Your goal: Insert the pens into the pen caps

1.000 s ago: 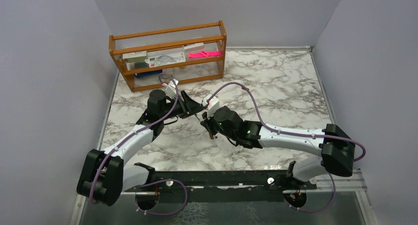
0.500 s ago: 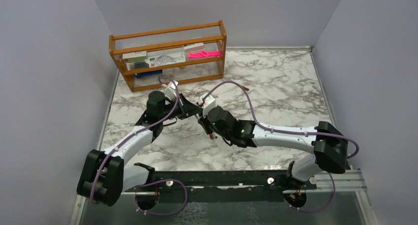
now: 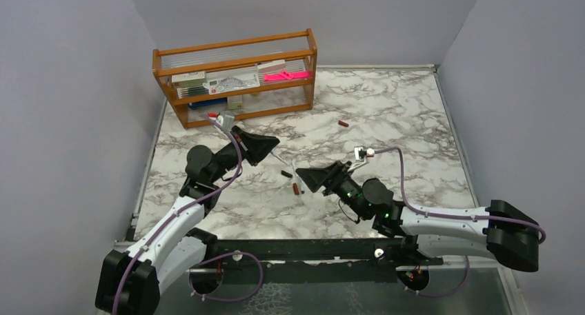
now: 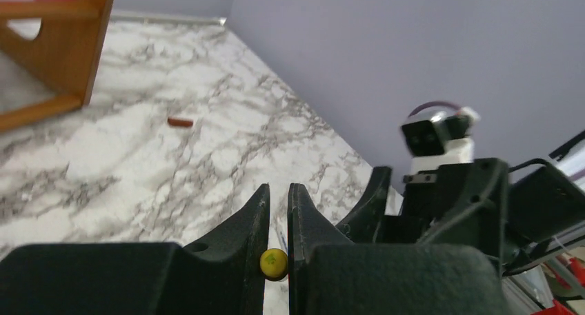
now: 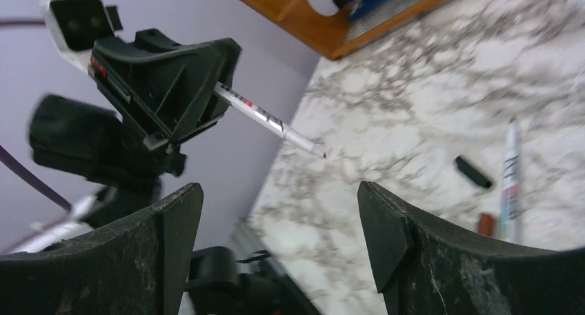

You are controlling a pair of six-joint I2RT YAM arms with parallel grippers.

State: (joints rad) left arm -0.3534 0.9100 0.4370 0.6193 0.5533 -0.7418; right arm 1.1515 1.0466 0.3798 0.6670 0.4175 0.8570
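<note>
My left gripper [image 3: 273,148] is shut on a white pen [image 5: 265,118]. The pen's bare tip sticks out past the fingers, and its yellow back end [image 4: 274,263] shows between the jaws in the left wrist view. My right gripper [image 3: 308,178] stands open and empty, apart from the left one and facing it. Between them on the marble lies another white pen [image 3: 295,173] with a dark red-brown pen cap [image 3: 296,189] at its near end. A black pen cap [image 3: 285,173] lies just left of it. Farther back lies one more red-brown pen cap [image 3: 343,123].
A wooden rack [image 3: 234,53] with boxed stationery and a pink item stands at the back left. Grey walls close the table on three sides. The black rail [image 3: 310,249] with the arm bases runs along the near edge.
The grippers were nose to nose over the middle. The left one shut on the pen and swung back left. The right one opened, let go and drew back to the near right.
</note>
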